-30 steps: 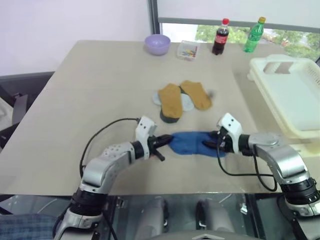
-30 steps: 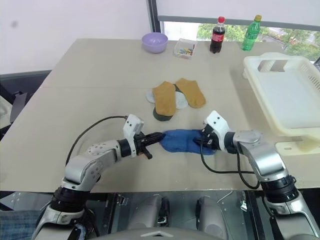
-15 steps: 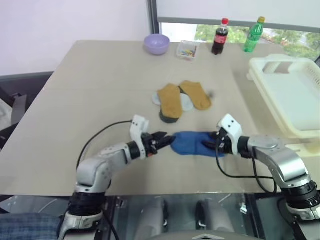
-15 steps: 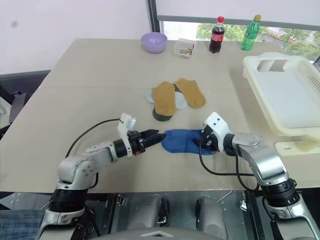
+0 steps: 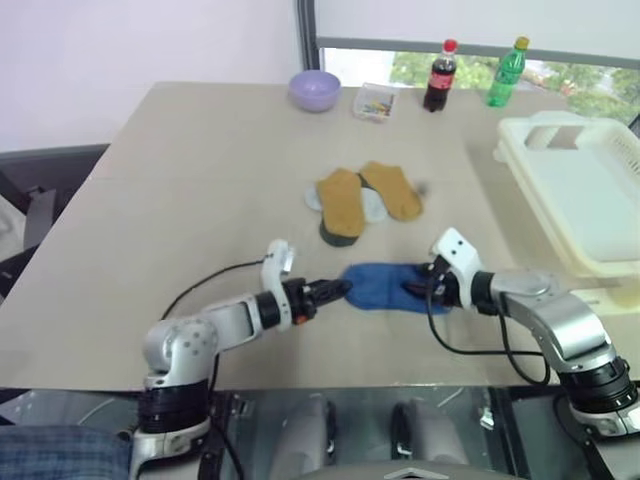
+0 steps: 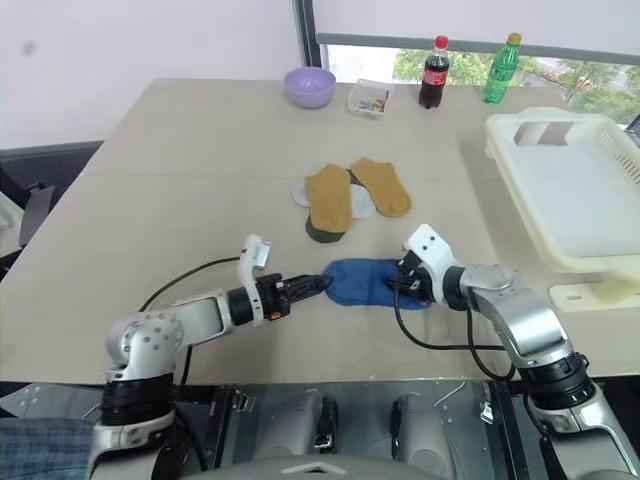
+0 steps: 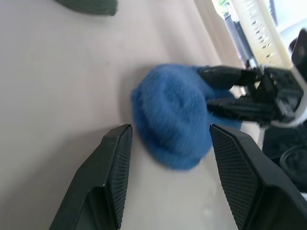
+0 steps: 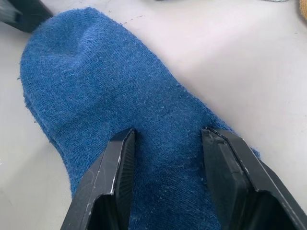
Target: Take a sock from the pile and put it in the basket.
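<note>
A royal blue sock [image 5: 385, 285] lies flat on the table, a little in front of the pile [image 5: 357, 201] of mustard, pale and dark socks. My left gripper [image 5: 340, 290] is open at the sock's left end, and the sock's rounded end [image 7: 172, 120] sits just beyond its two fingers. At the sock's right end my right gripper [image 5: 418, 290] has its fingers spread apart, their tips resting on the blue fabric [image 8: 96, 81]. The cream slotted basket [image 5: 530, 150] stands at the table's right edge.
At the table's far edge stand a purple bowl [image 5: 314, 88], a small clear box [image 5: 373, 101], a cola bottle [image 5: 440, 75] and a green bottle [image 5: 507, 72]. The table's front edge runs close below both arms.
My left gripper has gone from shut to open and its wrist has rolled, staying at the sock's left end. The right gripper and the sock have not moved.
</note>
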